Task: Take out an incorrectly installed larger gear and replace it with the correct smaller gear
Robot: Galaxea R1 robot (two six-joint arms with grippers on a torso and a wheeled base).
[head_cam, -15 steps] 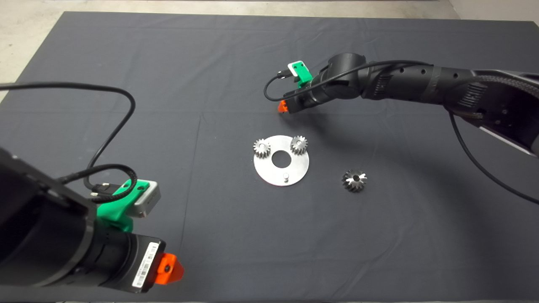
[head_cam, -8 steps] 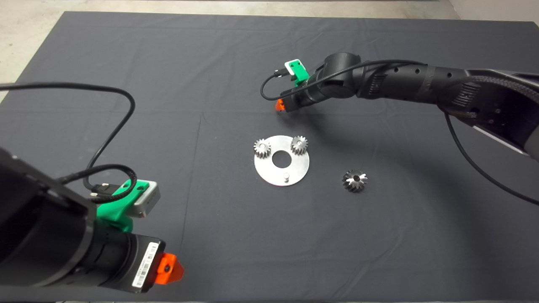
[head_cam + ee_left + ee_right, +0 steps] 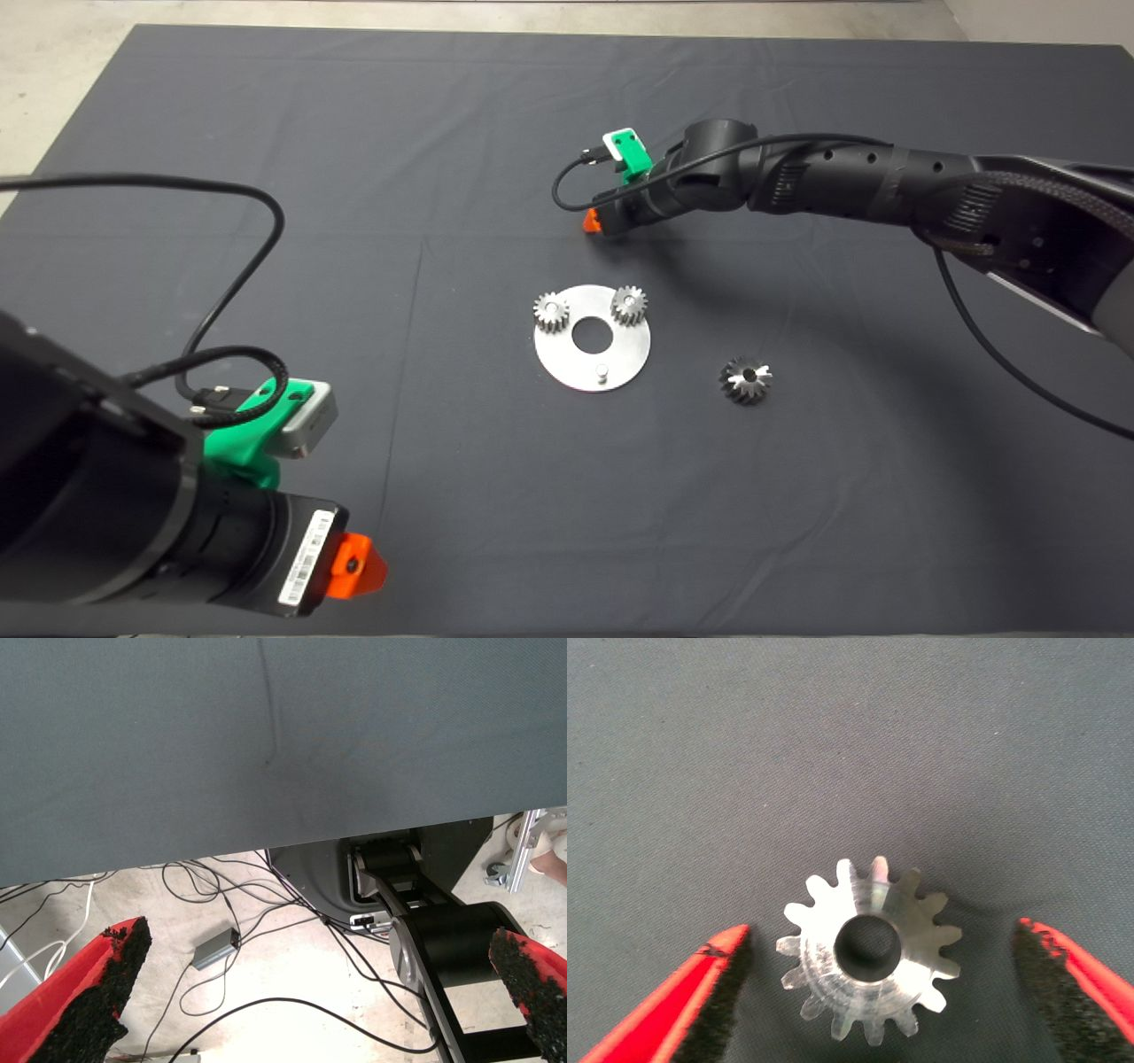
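Your right gripper [image 3: 877, 992], fingers spread wide, straddles the smaller gear [image 3: 868, 948] lying flat on the mat [image 3: 266, 106], while your left gripper [image 3: 319, 992] waits released.

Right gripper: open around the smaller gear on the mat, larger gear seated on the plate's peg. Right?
No. Head view: the larger gear lies on the mat right of the plate; the peg is bare. Rest holds: right wrist view shows the right gripper open around the smaller gear on the mat. Left gripper waits at lower left.
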